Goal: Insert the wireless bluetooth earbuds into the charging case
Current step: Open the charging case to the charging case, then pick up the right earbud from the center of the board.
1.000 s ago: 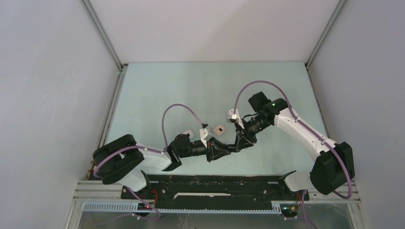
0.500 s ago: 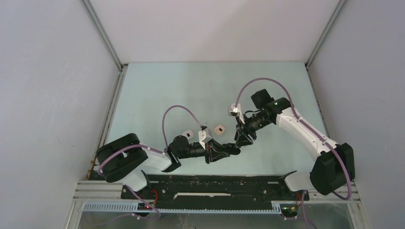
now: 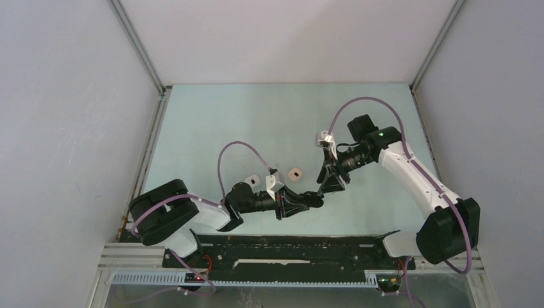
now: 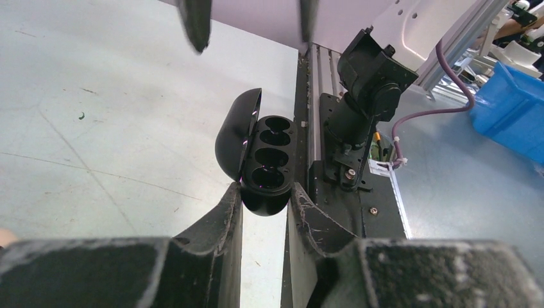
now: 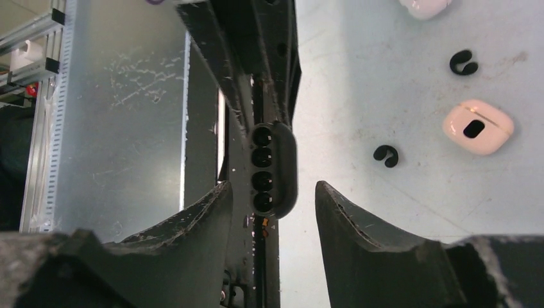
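Note:
My left gripper [image 4: 264,190] is shut on the lower end of a black charging case [image 4: 268,160]. Its lid [image 4: 232,136] is swung open and its wells look empty. The case also shows in the top view [image 3: 314,199] and the right wrist view [image 5: 274,168]. My right gripper [image 5: 271,187] is open and empty. It hovers just beyond the case, its fingertips [image 4: 195,24] at the top of the left wrist view. Two black C-shaped earbuds [image 5: 463,62] [image 5: 386,155] lie loose on the table.
A pinkish-white closed case [image 5: 478,126] and another white case [image 5: 423,5] lie on the table beside the black earbuds. They show as two pale spots in the top view [image 3: 295,174] [image 3: 253,181]. The black rail [image 3: 289,247] runs along the near edge.
My right gripper has pulled up from the case end it was at. My left gripper has stayed in place with the case.

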You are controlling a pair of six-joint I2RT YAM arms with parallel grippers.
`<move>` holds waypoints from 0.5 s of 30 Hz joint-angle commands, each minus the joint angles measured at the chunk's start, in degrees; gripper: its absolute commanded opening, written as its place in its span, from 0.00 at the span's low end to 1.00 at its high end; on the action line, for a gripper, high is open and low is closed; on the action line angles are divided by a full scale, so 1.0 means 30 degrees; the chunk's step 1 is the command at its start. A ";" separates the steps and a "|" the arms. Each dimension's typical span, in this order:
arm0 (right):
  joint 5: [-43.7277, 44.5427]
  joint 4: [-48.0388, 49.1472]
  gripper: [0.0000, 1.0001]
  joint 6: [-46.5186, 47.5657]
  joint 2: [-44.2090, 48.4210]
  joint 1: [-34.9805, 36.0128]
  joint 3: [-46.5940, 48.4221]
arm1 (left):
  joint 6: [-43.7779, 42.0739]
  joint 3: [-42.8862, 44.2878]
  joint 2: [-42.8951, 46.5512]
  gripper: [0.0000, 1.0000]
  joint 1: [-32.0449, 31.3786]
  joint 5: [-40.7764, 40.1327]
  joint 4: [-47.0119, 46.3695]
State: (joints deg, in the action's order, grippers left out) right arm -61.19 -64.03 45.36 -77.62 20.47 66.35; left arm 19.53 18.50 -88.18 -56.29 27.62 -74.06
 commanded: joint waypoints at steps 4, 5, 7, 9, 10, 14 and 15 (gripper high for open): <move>-0.2036 -0.1530 0.53 0.1455 0.0945 -0.1043 0.1000 | 0.1523 -0.0682 0.0796 0.00 0.1507 0.0538 -0.1999; -0.1758 -0.1159 0.53 0.1072 0.0815 -0.1113 0.1000 | 0.1507 -0.0867 0.1210 0.00 0.1768 0.0527 -0.1822; -0.0965 -0.0383 0.51 0.0357 0.0383 -0.1276 0.1013 | 0.1157 -0.1219 0.2237 0.00 0.2167 0.0337 -0.0802; -0.0142 0.0701 0.48 -0.0512 -0.0143 -0.1450 0.0953 | 0.0498 -0.1397 0.3509 0.00 0.2359 0.0108 0.1072; 0.0167 0.1183 0.47 -0.1170 -0.0288 -0.1566 0.0833 | 0.0090 -0.1440 0.4156 0.00 0.2376 0.0023 0.1660; 0.1838 0.4006 0.40 -0.3522 -0.1390 -0.1813 0.0771 | -0.1523 -0.1586 0.6884 0.00 0.2367 -0.0376 0.5848; 0.2312 0.4564 0.39 -0.3949 -0.1674 -0.1788 0.0770 | -0.1913 -0.1782 0.7457 0.00 0.2385 -0.0635 0.6424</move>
State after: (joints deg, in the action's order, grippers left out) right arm -60.01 -59.94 41.23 -80.12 15.51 67.61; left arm 19.84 13.93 -72.71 -49.32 27.57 -64.90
